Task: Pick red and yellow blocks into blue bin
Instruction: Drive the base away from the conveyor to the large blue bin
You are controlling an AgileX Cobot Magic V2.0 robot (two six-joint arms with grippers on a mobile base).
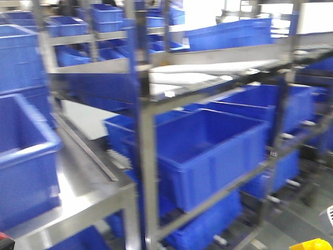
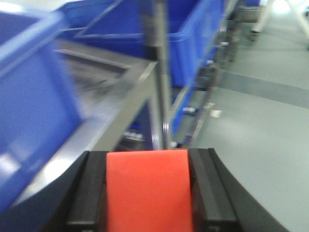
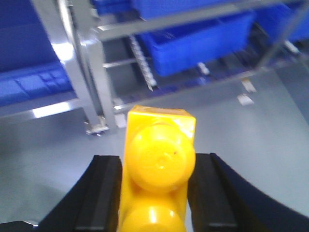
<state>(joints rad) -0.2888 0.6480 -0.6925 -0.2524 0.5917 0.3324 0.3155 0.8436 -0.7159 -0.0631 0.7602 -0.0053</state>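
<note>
With the left gripper (image 2: 148, 195) pinching the red block (image 2: 147, 186) and the right gripper (image 3: 157, 191) clamping the yellow brick (image 3: 159, 154), each should release only once squarely over the blue bin (image 2: 34, 111) at the left wrist's nine o'clock.

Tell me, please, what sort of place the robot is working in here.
Probably a warehouse or factory stockroom: steel racks hold rows of blue plastic crates, a bare grey floor runs beside them, and a stainless bench stands at the left.
</note>
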